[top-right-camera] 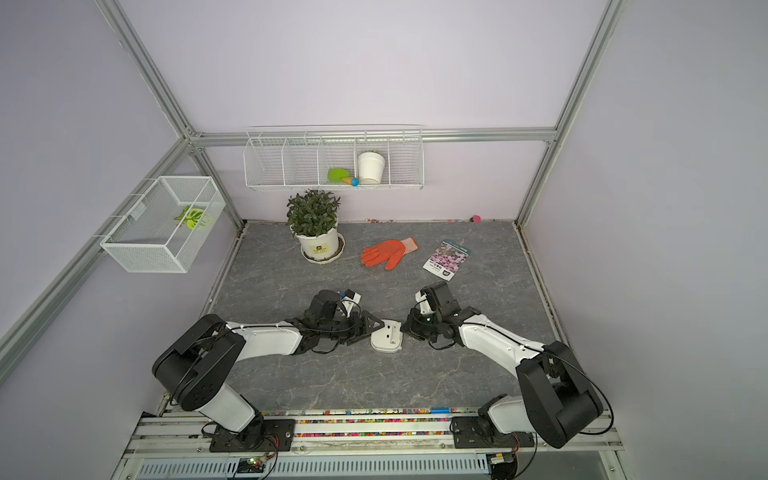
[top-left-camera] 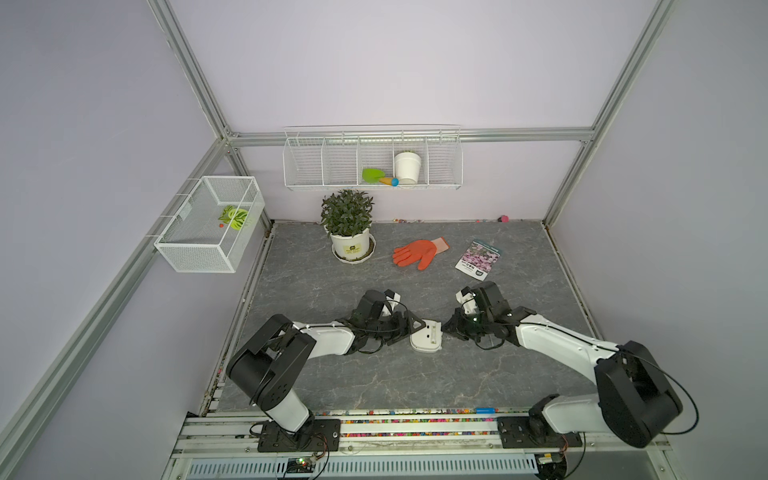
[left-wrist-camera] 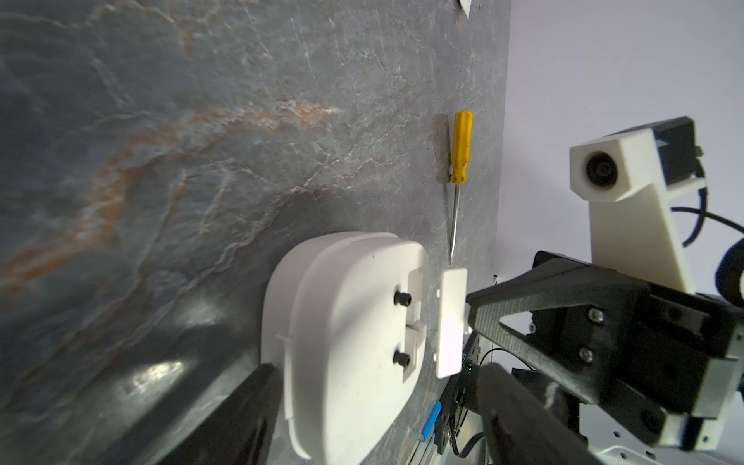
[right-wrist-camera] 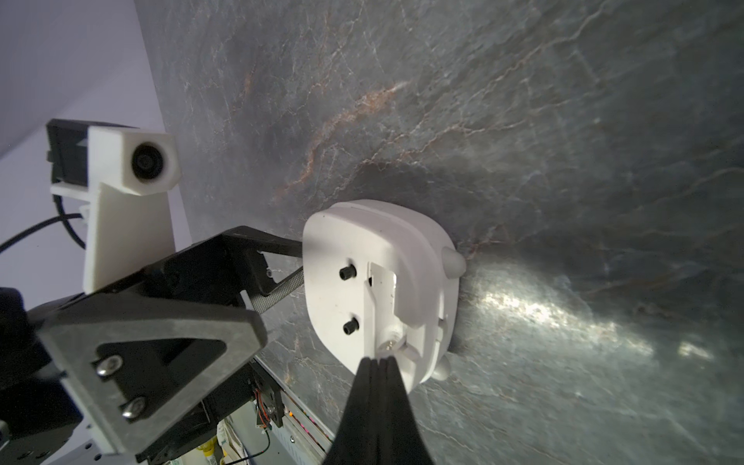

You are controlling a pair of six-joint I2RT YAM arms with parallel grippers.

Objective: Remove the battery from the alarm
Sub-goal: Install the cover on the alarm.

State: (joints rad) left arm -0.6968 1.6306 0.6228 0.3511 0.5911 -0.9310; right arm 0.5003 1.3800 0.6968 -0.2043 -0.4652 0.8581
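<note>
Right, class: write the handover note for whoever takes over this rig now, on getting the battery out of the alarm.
Left gripper: open, jaws either side of the alarm, which lies back up on the table.
Right gripper: shut, tips at the end of the open recess.
Cover piece: off, beside the alarm.
Done: the battery seems to be out, lying at the table's front edge; the recess shows none.
Left: probably only to back both grippers away.
</note>
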